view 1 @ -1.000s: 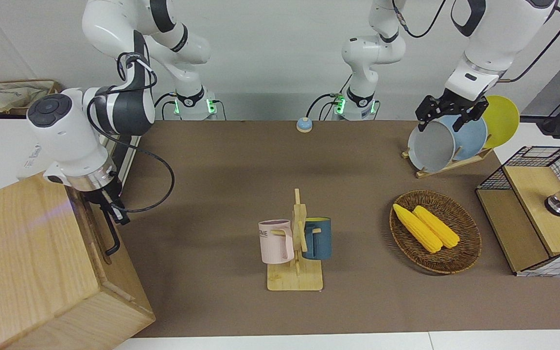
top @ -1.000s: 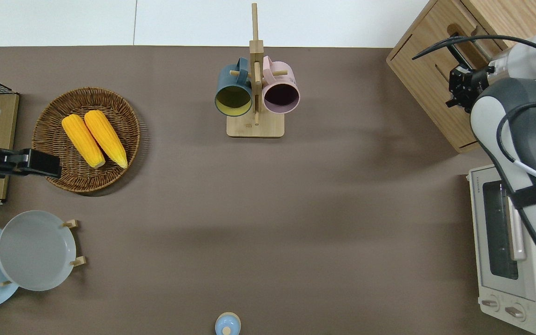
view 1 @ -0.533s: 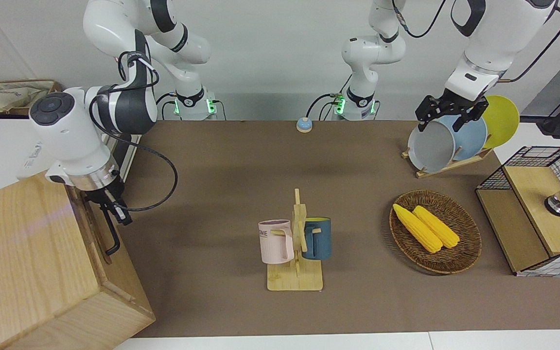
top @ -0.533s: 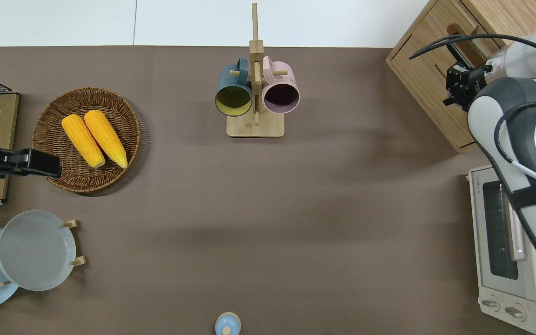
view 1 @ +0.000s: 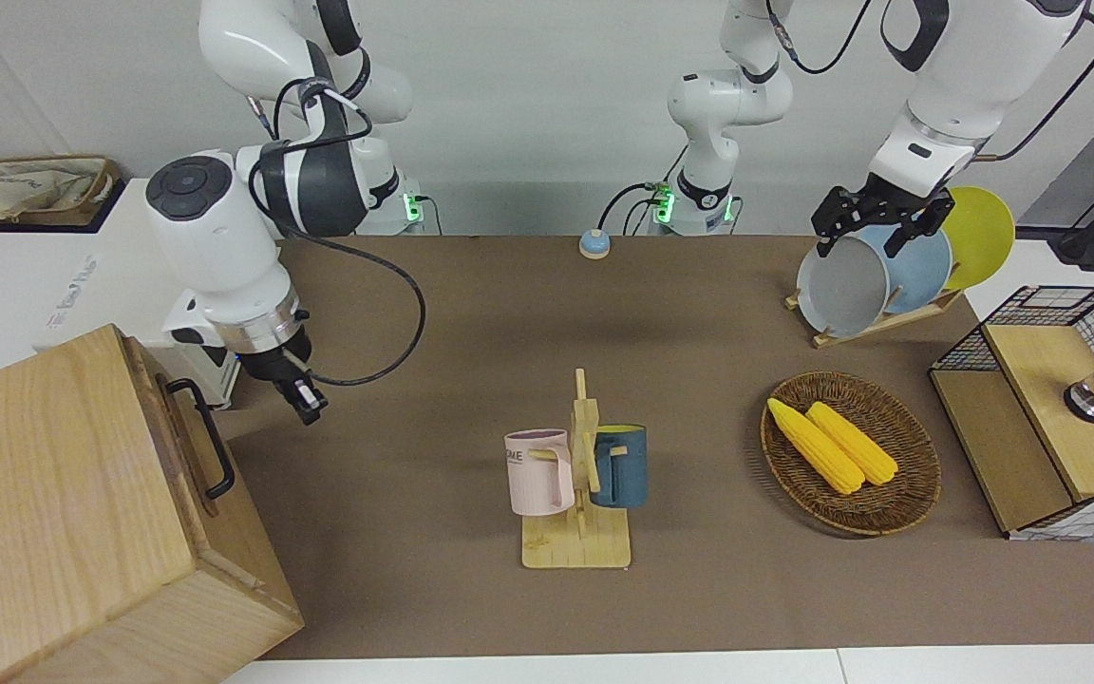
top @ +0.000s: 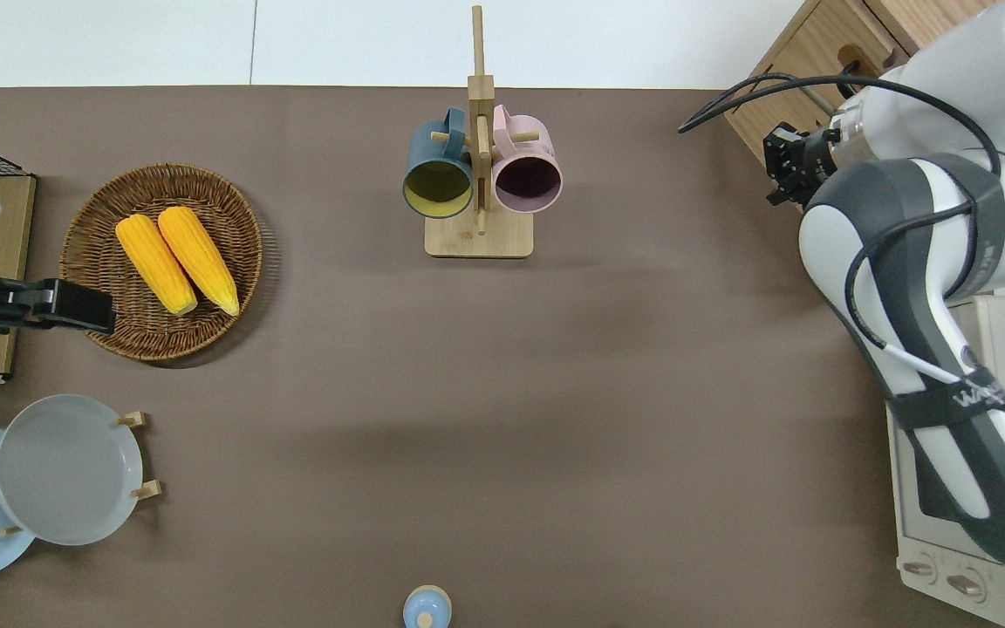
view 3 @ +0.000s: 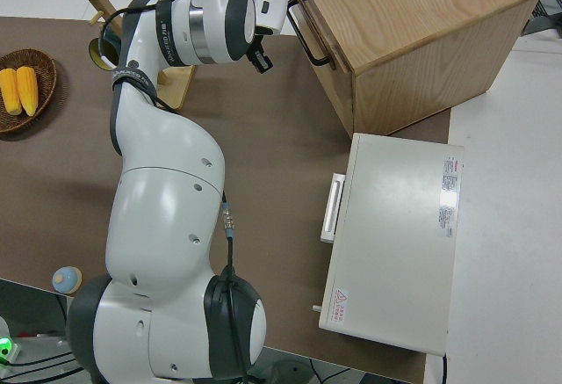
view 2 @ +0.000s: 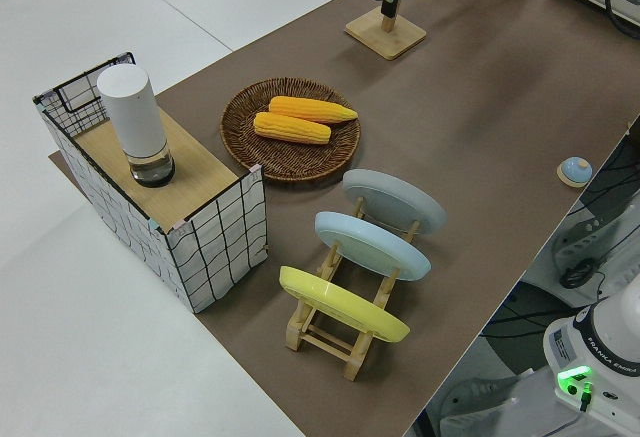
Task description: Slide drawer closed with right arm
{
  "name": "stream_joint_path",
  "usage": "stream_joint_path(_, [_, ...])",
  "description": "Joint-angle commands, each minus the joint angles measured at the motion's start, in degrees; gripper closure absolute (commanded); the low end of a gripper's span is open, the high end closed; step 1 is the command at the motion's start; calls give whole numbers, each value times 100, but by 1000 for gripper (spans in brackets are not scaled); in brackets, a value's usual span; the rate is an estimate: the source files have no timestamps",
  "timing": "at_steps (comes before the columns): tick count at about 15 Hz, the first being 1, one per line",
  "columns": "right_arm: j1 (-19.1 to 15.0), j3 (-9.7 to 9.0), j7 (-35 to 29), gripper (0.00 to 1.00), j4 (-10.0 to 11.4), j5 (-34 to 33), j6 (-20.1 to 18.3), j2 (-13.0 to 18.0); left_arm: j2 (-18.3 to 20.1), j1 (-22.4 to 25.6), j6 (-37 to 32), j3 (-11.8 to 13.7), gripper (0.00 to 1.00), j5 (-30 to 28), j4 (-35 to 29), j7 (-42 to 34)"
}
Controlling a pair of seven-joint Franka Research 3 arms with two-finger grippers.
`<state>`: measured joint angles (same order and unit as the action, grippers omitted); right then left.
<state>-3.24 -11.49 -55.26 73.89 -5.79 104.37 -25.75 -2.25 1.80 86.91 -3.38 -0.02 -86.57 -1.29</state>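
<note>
**Two arms at the table, the drawer front flush with its cabinet**

Two white arms show along the top of the front view. The right arm (view 1: 224, 247) reaches down in the upper left of that frame, and its gripper (view 1: 298, 394) hangs over the brown table (view 1: 452, 323), just beside the light-wood cabinet (view 1: 53, 503) and apart from it. Its jaws are together. It touches nothing.

The drawer (view 1: 188, 446) sits at the lower left of the front view, in the top of the cabinet's face that looks toward the middle of the table. Its front lies level with the cabinet's face, with no gap showing, and its black bar handle (view 1: 205, 437) stands out from the wood. In the right side view the same handle (view 3: 309, 32) shows at the upper middle of the frame, with the gripper (view 3: 260, 57) a little way off it. In the overhead view the gripper (top: 789, 161) sits at the upper right, by the cabinet's corner.

A white toaster oven (view 3: 395, 235) stands beside the cabinet, nearer to the robots.

The left arm is parked; its jaws are open.

At the centre of the front view a wooden mug stand (view 1: 577, 532) holds a pink mug (view 1: 539, 472) and a dark blue mug (view 1: 621, 465). A wicker basket (view 1: 889, 513) at centre right holds two corn cobs (view 1: 832, 442).
</note>
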Motion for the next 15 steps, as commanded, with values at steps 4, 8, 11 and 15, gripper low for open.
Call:
stream_joint_path(4, [552, 15, 637, 1000, 362, -98, -759, 790, -65, 31, -113, -40, 7, 98, 140, -47])
stream_joint_path(8, [763, -3, 1700, 1000, 670, -124, -997, 1213, -65, 31, -113, -40, 7, 98, 149, -56])
stream_joint_path(11, [755, 6, 2412, 1000, 670, -89, -1103, 1362, -65, 31, -113, -40, 7, 98, 149, -56])
stream_joint_path(15, [562, 32, 3502, 1000, 653, 51, -1103, 1503, -65, 31, -113, -40, 7, 98, 140, -56])
